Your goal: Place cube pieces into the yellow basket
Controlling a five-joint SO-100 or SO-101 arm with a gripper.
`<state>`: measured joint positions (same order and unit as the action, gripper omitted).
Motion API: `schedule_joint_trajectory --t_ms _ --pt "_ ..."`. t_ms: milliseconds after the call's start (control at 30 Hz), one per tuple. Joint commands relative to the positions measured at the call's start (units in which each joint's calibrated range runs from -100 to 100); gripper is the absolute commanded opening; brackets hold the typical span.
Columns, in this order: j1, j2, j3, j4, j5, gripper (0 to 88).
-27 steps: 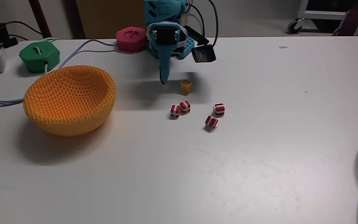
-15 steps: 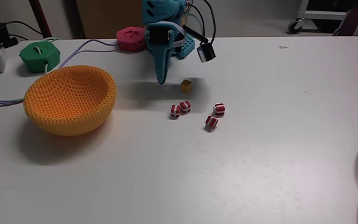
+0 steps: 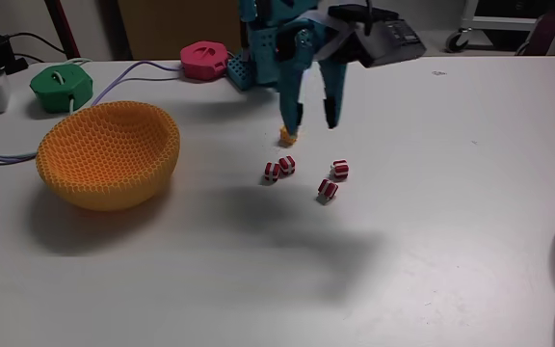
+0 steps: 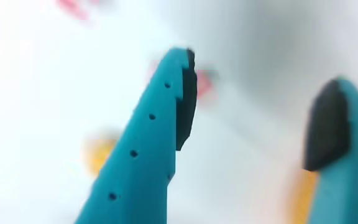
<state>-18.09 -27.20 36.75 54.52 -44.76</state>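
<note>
While all five cubes sit on the table point(image 3: 432, 251), nothing is in the basket point(image 3: 109, 154) at nine o'clock, so we judge the whole job remains. Our gripper point(image 3: 311, 122) hangs spread wide and empty high above the table, off to one side of the yellow cube point(image 3: 286, 136); the four striped cubes point(image 3: 279, 169) lie just toward six o'clock.
</note>
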Motion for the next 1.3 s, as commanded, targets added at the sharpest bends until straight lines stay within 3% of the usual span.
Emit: schedule_joint_trajectory --t_ms 0,200,600,700,833,967,1067,1267 --pt "-2.42 9.11 -3.96 -10.65 -6.64 32.6" --pt "-5.4 14.89 3.74 -24.03 -10.31 33.3" --pt "-4.28 25.88 6.82 -36.62 -8.06 29.8" --pt "-3.26 26.92 6.82 -38.1 -7.57 23.4" --pt "-1.02 27.86 7.21 -38.79 -6.45 2.4" --pt "1.12 27.58 6.73 -38.27 -3.42 0.0" --pt "4.01 24.17 0.47 -30.19 1.12 0.0" --pt "18.92 10.63 -29.0 11.68 14.55 0.0"
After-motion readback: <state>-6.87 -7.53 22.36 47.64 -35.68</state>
